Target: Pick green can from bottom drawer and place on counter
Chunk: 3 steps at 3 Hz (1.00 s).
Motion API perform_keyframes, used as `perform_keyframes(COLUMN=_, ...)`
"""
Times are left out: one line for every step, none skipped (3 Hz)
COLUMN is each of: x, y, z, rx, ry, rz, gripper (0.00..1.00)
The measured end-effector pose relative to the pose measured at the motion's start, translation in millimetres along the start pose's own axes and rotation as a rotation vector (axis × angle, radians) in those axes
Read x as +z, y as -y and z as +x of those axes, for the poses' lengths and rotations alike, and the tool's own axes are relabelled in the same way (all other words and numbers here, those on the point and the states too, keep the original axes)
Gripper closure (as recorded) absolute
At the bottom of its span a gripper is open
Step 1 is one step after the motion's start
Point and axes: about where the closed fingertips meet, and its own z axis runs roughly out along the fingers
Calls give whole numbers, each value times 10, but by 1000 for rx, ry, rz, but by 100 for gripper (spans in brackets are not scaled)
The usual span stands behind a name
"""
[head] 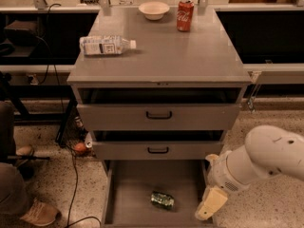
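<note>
The green can [162, 200] lies on its side on the floor of the open bottom drawer [128, 194], near its front middle. The counter [166, 51] is the grey cabinet top above the three drawers. My white arm comes in from the right, and the gripper [210, 204] hangs at the drawer's right front corner, to the right of the can and apart from it. The gripper holds nothing that I can see.
On the counter lie a plastic bottle [105, 45] on its side, a white bowl [154, 9] and an upright red Coca-Cola can [185, 14]. The two upper drawers [159, 115] stand slightly open. A person's legs and shoe [33, 212] and cables are at the lower left.
</note>
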Motion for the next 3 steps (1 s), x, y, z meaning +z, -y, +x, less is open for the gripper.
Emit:
perform_keyframes(x=746, y=-115, z=236, rx=69, ry=36, rz=-27, gripper=0)
perform_keyframes(x=1324, y=19, z=279, rx=130, ry=142, rz=-31, gripper=0)
perform_keyframes(x=1637, y=-104, z=363, rx=153, ry=157, rz=-93, gripper=0)
